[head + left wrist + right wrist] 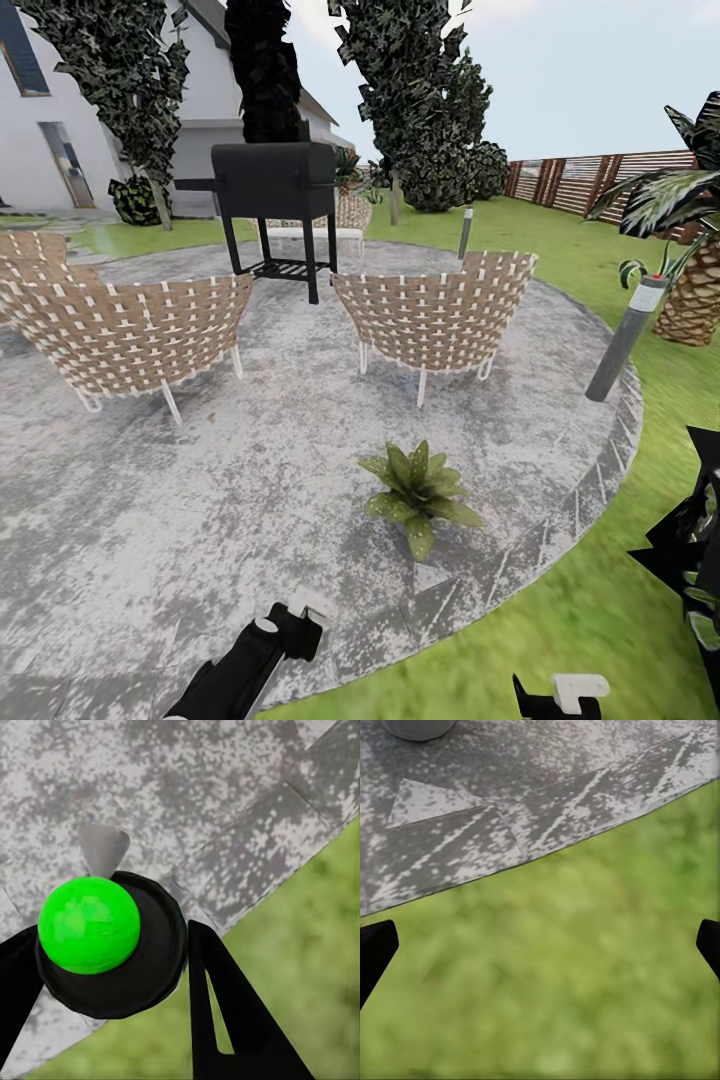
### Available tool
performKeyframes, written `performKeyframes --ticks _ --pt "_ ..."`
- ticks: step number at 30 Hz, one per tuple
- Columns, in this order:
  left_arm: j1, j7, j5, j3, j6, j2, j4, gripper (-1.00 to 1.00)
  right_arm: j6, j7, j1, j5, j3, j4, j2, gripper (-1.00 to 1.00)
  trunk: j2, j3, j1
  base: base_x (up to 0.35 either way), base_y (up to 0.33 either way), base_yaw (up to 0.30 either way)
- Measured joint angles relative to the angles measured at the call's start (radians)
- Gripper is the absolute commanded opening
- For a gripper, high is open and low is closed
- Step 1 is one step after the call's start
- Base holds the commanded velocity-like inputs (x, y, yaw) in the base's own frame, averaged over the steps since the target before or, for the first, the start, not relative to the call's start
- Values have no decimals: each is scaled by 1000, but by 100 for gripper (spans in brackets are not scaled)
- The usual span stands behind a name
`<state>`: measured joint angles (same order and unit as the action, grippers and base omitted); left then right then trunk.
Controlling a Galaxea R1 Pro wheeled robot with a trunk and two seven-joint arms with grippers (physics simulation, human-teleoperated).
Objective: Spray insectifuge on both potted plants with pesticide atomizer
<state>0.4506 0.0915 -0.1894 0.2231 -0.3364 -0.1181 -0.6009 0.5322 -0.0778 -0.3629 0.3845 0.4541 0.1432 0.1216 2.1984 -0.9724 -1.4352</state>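
Observation:
One potted plant (420, 492), a low rosette of pointed green leaves, stands on the round grey patio (200, 500) near its front right rim. I cannot make out whitish insectifuge specks on its leaves. The second potted plant is out of view. My left gripper (293, 628) hangs low over the patio edge, shut on the pesticide atomizer (112, 945), a round black body with a bright green cap (88, 924). My right gripper (562, 692) is over the lawn (555, 975), open and empty, its fingertips (373, 949) far apart. The rim of a grey pot (416, 727) shows in the right wrist view.
Two woven chairs (125, 335) (435, 315) and a black grill (275, 185) stand farther back on the patio. A grey bollard lamp (625, 340) leans at the right rim. A palm (690, 250) and a dark-leaved shrub (695, 560) flank the right; a slatted fence (600, 175) runs behind.

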Motion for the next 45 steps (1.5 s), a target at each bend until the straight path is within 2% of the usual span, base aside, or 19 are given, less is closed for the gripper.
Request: performKeyframes --ticks 5,10,17,19,20,21,23,25,27,29,31,33,37,39,41,42,43,45 --pt "-8 0 3 -1 8 0 17 -100 0 0 0 0 -1 0 0 100 0 0 0 0 0 37" --pt "-12 1 1 -2 80 0 48 -100 0 0 0 0 -1 -2 -1 100 0 0 0 0 0 240" --pt "-12 9 -6 0 90 1 86 -100 -1 -4 0 5 -7 0 -2 100 0 0 0 0 0 142" --pt "-9 19 -8 2 89 14 93 -100 -1 -5 0 41 -59 5 -2 100 0 0 0 0 0 3" --pt "1 61 -10 9 89 61 94 -100 -2 -6 -1 78 -108 46 -11 100 0 0 0 0 0 0" --pt "1 78 -12 10 90 73 94 -100 -2 -7 -2 81 -111 70 -14 100 0 0 0 0 0 0" --pt "0 127 -26 11 91 84 94 -100 -2 -9 -2 114 -128 110 -21 100 0 0 0 0 0 0" --pt "-3 193 -54 10 95 102 92 -100 -4 -30 -2 193 -185 134 -28 100 0 0 0 0 0 0" --pt "-4 266 -80 10 96 115 86 -100 -6 -83 -1 251 -233 148 -33 100 0 0 0 0 0 0" --pt "-1 316 -105 10 100 119 84 -100 -6 -150 -1 272 -247 156 -51 100 0 0 0 0 0 0" --pt "1 365 -147 8 108 122 84 -100 -6 -232 -6 278 -252 163 -70 100 0 0 0 0 0 0" --pt "2 424 -225 6 142 126 91 -100 -10 -330 -19 280 -254 193 -96 100 0 0 0 0 0 0" --pt "-4 477 -342 7 213 132 102 -100 -52 -455 -32 279 -255 263 -136 100 0 0 0 0 0 0" --pt "-6 481 -359 8 219 131 104 -100 -62 -474 -35 279 -266 283 -141 100 0 0 0 0 0 0" --pt "-6 485 -366 11 222 128 105 -100 -74 -480 -43 278 -333 300 -148 100 0 0 0 0 0 0" --pt "-5 501 -368 15 221 127 105 -100 -77 -482 -46 278 -385 305 -150 100 0 0 0 0 0 0" --pt "-4 539 -369 49 219 130 105 -100 -78 -494 -48 278 -446 309 -158 100 0 0 0 0 0 0" --pt "-2 559 -371 83 218 133 105 -100 -115 -544 -56 275 -509 334 -174 100 0 0 0 0 0 0"
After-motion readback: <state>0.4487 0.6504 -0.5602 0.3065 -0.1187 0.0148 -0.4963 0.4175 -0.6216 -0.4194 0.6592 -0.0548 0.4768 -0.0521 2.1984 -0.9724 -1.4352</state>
